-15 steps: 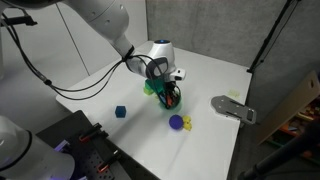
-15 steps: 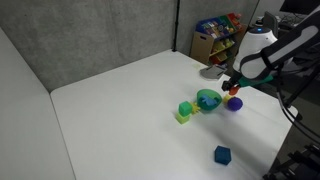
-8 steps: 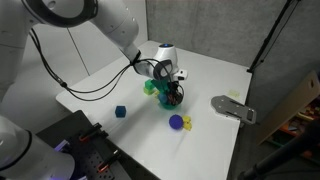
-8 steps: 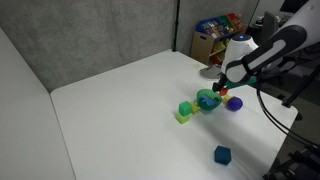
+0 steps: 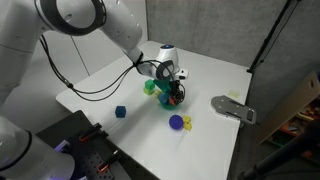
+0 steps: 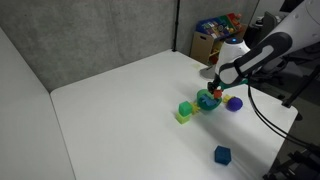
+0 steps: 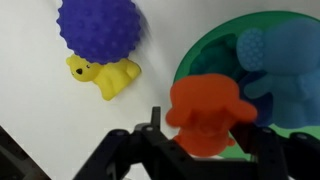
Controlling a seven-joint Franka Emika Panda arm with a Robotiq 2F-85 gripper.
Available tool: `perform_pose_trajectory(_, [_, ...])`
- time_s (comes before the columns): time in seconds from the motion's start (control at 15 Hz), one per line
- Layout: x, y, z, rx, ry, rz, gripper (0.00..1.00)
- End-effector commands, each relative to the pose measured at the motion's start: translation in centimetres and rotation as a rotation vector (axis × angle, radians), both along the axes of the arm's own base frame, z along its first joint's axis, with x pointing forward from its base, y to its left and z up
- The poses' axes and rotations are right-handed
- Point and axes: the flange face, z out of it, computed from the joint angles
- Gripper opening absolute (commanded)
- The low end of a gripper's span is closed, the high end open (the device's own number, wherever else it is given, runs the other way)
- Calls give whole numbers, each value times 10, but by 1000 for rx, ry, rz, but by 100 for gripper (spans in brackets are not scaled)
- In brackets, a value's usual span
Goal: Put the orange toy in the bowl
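Wrist view alone clearly shows pincer (image 7: pixel 207 132) releasing the orange toy (image 7: pixel 210 108) above the bowl (image 7: pixel 188 62).

The counter (image 5: pixel 212 74) carries one bowl (image 6: pixel 207 100), one orange toy (image 7: pixel 208 112), one purple ball (image 7: pixel 98 28), two yellow toys (image 7: pixel 105 75), one dark blue cube (image 6: pixel 222 154) and one grey flat object (image 5: pixel 233 107). There seem to be two more blocks, a darker green block (image 6: pixel 186 107) and a paler green block (image 6: pixel 181 117), though both are small and blurred.
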Motion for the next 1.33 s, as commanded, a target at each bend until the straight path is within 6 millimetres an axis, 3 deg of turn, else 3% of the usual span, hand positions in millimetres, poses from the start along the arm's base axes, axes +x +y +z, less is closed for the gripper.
perform_pose_trajectory(0.0, [3, -5, 20, 9, -16, 4, 99])
perform_pose_trajectory(0.4, [-12, -13, 58, 23, -15, -8, 100])
perform_pose_trajectory(0.67, [-36, -15, 94, 72, 7, 36, 100])
perform_pose_trajectory(1.27, [-128, 2, 177, 168, 162, 153, 100])
